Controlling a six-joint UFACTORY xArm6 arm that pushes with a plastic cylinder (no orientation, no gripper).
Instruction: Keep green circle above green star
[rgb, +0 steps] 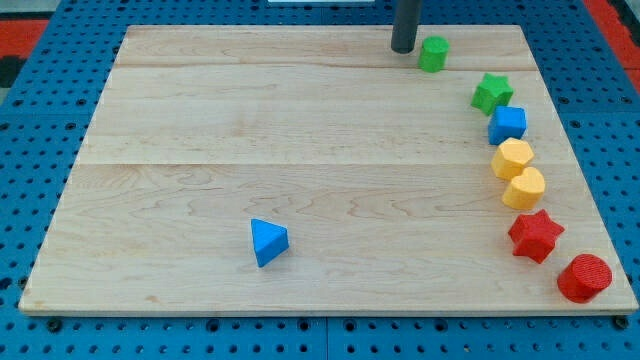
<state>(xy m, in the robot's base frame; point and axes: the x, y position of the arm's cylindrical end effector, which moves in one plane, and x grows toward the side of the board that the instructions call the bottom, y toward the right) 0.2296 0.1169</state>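
Observation:
The green circle (433, 53) is a short green cylinder near the view's top edge of the wooden board (300, 150), right of centre. The green star (491, 92) lies below it and to its right, a small gap apart. My tip (403, 47) is the lower end of the dark rod coming down from the view's top. It sits just to the left of the green circle, very close to it or touching it.
Below the green star, a curved line of blocks runs down the view's right side: a blue cube (508, 124), two yellow blocks (512, 158) (524, 187), a red star (535, 235) and a red circle (584, 277). A blue triangle (267, 241) lies at lower centre-left.

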